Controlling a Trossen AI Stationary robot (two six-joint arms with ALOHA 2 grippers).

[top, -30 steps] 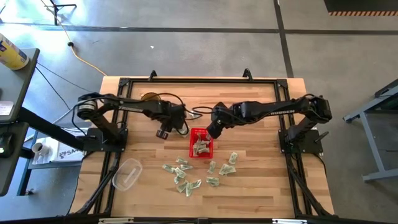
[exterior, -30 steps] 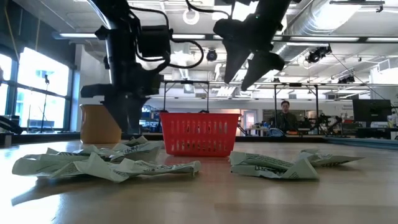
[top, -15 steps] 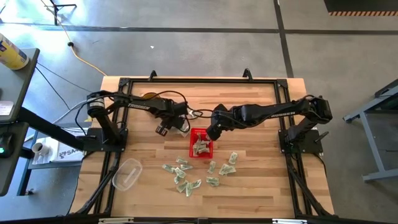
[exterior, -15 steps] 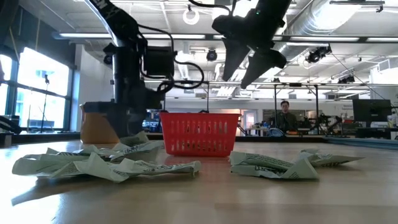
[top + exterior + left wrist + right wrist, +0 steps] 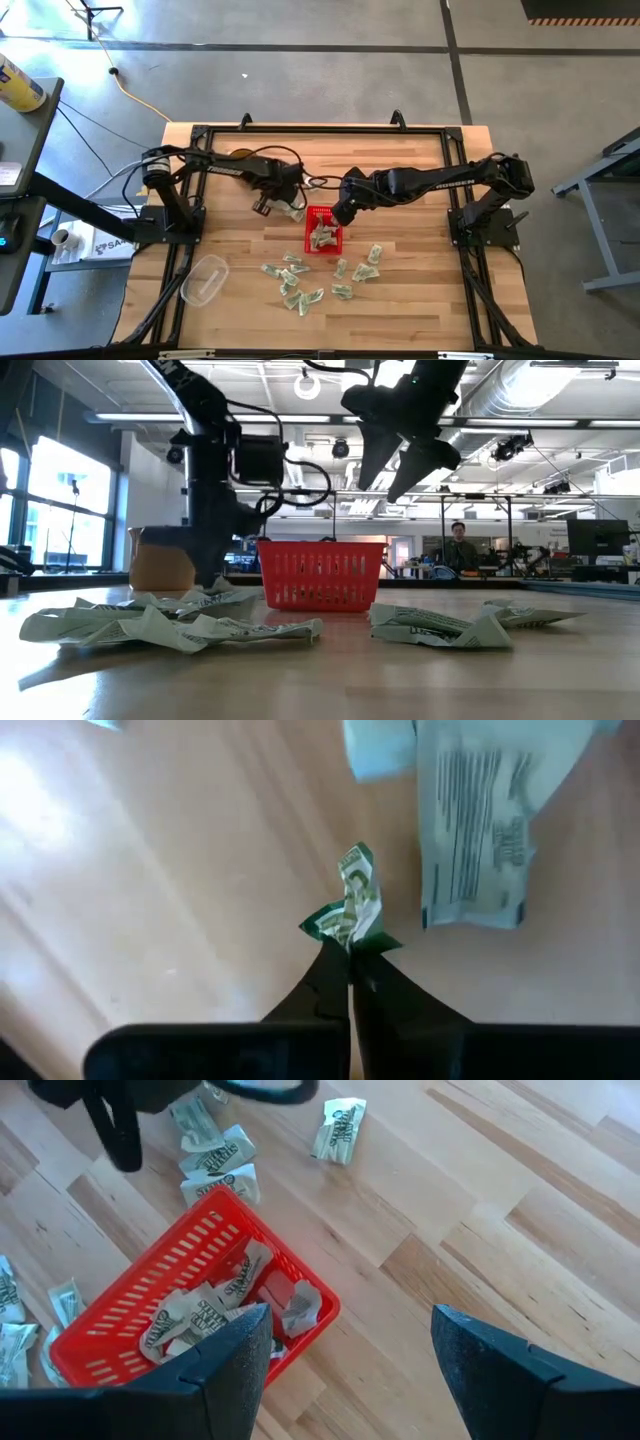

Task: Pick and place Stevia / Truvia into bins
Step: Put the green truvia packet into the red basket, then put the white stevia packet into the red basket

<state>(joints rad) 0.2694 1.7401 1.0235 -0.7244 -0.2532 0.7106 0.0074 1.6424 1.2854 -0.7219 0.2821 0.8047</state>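
Many pale green and white Stevia sachets [image 5: 300, 285] lie loose on the wooden table near its front edge. Several more lie in the red basket [image 5: 323, 232]. My left gripper [image 5: 350, 945] is low over the table just left of the basket, shut on a crumpled sachet [image 5: 352, 905]. Another sachet [image 5: 470, 830] lies flat beside it. My right gripper [image 5: 350, 1340] hangs open above the basket's far right corner [image 5: 320, 1305] with nothing between its fingers. My left gripper pinches one edge of the crumpled sachet [image 5: 350, 932] between its two fingertips. The fingers come from above, pointing down. The rest of the sachet sticks out past the tips. Whether it is clear of the table I cannot tell.
A clear plastic tub [image 5: 203, 280] lies near the front left. A round amber cup [image 5: 240, 156] stands at the far left behind my left arm. Three sachets [image 5: 215, 1155] lie by the basket's left side. A person [image 5: 458, 545] sits in the room beyond.
My left arm has swung its wrist a little toward the far edge and tipped lower over the sachets left of the basket. Its gripper has shut and taken hold of the crumpled sachet there.
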